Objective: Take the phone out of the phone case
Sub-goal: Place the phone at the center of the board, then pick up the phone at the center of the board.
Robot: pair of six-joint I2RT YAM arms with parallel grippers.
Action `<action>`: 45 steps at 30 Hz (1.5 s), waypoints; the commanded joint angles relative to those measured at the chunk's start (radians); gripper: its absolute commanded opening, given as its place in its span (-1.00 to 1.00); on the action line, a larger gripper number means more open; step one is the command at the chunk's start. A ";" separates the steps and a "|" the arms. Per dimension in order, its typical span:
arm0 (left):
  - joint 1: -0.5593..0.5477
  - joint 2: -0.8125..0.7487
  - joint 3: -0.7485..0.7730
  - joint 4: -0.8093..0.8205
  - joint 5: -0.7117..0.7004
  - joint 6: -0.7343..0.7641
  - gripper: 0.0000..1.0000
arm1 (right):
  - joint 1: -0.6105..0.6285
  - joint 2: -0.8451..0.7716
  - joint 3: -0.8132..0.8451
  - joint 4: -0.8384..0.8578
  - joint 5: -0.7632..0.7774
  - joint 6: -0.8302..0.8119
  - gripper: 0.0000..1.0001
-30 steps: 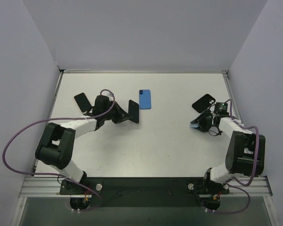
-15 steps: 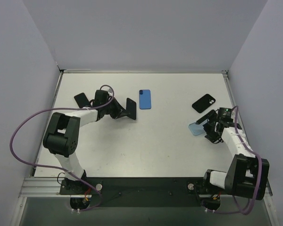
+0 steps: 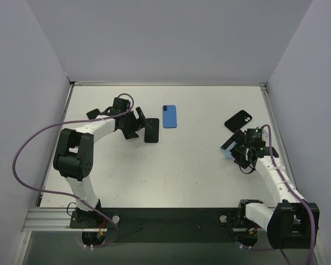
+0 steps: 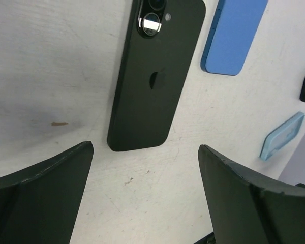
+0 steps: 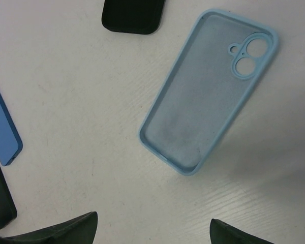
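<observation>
1. Lying flat and back-up on the white, faintly scuffed table, the black phone is a glossy slab with rounded corners. It has a ringed camera lens at its 12 o'clock end and a dim logo mid-back.
2. The left gripper hangs at the phone's left long side. Its dark, wedge-shaped fingers are spread wide and hold nothing.
3. The light-blue phone case lies empty with its hollow side up. It is a matte, soft-looking shell with a raised rim and a two-hole camera cut-out near its 1 o'clock corner.
4. The right gripper hovers at the case's 6 o'clock, jaws wide apart and gripping nothing.
5. From above, the case sits at about 4 o'clock of the black phone, well apart from it and mostly hidden under the right gripper.
6. A flat blue phone lies near the black phone's 1 o'clock.
7. A matte black rounded slab lies at the case's 11 o'clock.
</observation>
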 commanded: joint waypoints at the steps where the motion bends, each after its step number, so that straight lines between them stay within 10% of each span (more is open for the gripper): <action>1: 0.013 -0.062 0.088 -0.167 -0.142 0.094 0.91 | 0.033 0.012 0.049 -0.045 0.021 -0.019 0.67; 9: 0.103 -0.093 0.167 -0.385 -0.594 0.109 0.93 | 0.075 0.070 0.057 -0.002 -0.011 -0.026 0.66; 21: 0.304 0.105 0.302 -0.474 -0.530 0.226 0.95 | 0.110 0.131 0.051 0.063 -0.082 -0.049 0.65; 45: 0.337 0.407 0.588 -0.563 -0.515 0.272 0.95 | 0.129 0.242 0.095 0.094 -0.091 -0.042 0.64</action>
